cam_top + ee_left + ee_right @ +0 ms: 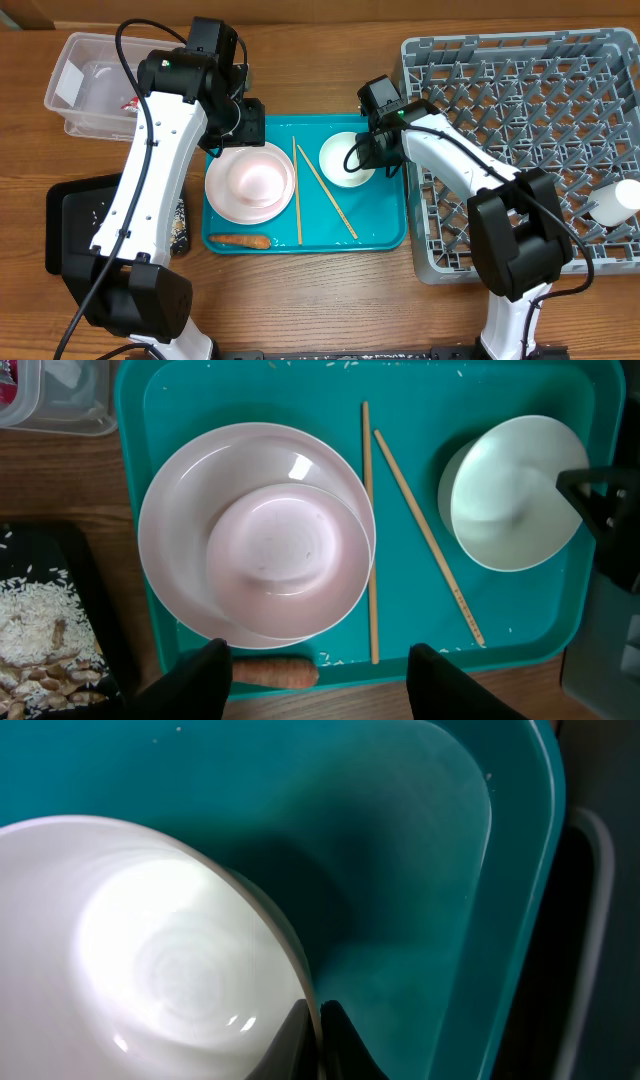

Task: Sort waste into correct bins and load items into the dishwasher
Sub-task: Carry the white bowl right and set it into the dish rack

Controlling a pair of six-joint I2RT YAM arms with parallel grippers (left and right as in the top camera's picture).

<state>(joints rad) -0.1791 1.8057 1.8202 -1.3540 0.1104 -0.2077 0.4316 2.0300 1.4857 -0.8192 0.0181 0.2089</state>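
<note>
The teal tray (530, 610) holds plate (180, 520) with pink bowl (280, 550), chopsticks (369, 530), white bowl (510, 490), carrot (275, 673).

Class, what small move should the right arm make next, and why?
Probably lift the white bowl straight up off the teal tray: the right gripper is shut on its rim, and the grey dish rack stands alongside.

wooden table (330, 40): clear tub (60, 115) at 10 o'clock, black tray (60, 240) at 8, teal tray (380, 215) central, grey rack (520, 90) at 3.
</note>
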